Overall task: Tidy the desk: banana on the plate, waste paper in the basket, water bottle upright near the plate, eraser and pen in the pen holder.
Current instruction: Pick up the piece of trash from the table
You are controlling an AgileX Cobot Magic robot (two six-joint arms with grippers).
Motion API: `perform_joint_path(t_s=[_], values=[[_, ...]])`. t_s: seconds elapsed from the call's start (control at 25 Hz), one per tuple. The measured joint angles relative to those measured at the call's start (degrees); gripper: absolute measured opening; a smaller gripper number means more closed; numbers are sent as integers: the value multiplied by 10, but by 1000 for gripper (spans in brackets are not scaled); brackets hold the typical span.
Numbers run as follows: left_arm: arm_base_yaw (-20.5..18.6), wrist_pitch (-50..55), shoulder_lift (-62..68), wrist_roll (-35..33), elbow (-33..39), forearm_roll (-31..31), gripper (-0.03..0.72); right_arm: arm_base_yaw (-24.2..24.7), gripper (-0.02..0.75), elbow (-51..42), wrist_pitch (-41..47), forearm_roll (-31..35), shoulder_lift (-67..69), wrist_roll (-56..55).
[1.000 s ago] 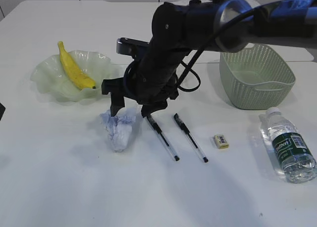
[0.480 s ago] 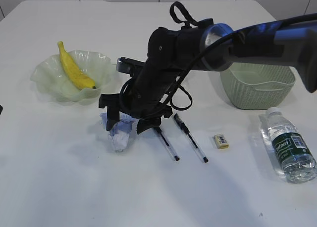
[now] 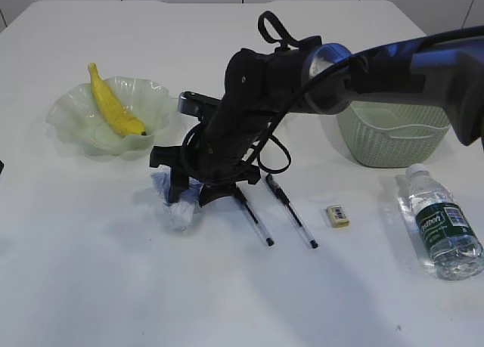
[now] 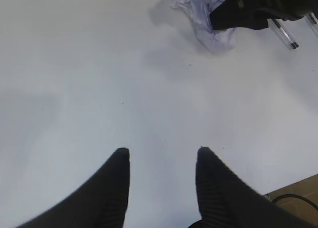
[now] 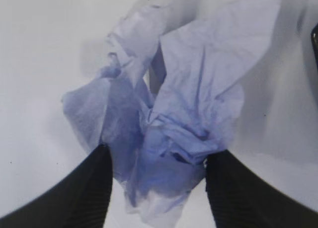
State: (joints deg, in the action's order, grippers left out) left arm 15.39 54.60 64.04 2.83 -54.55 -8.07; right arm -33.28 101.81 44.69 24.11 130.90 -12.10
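Note:
The crumpled bluish-white waste paper (image 3: 180,211) lies on the white table left of two pens. My right gripper (image 3: 189,196) is low over it and open. In the right wrist view its fingers (image 5: 160,153) stand on either side of the paper (image 5: 174,123), close to it. My left gripper (image 4: 161,150) is open and empty over bare table, with the paper (image 4: 203,24) far ahead of it. The banana (image 3: 113,105) lies on the pale green plate (image 3: 72,128). The water bottle (image 3: 442,226) lies on its side at the right. The eraser (image 3: 337,215) lies beside the pens (image 3: 253,220) (image 3: 291,211). No pen holder is in view.
The green basket (image 3: 393,139) stands at the back right, behind the bottle. My right arm reaches across the middle of the table from the right, above the pens. The table's edge shows at the bottom right of the left wrist view (image 4: 293,188).
My right gripper has come down and slightly left onto the waste paper, so its fingers now straddle it. The paper looks pressed lower. The other things have not moved.

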Motion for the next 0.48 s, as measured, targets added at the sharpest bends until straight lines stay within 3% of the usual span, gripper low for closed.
perform_joint_path(t_s=[0.24, 0.48], values=[[0, 0, 0, 0, 0, 0, 306, 0, 138, 0, -1, 0, 0, 0], [0, -1, 0, 0, 0, 0, 307, 0, 83, 0, -1, 0, 0, 0]])
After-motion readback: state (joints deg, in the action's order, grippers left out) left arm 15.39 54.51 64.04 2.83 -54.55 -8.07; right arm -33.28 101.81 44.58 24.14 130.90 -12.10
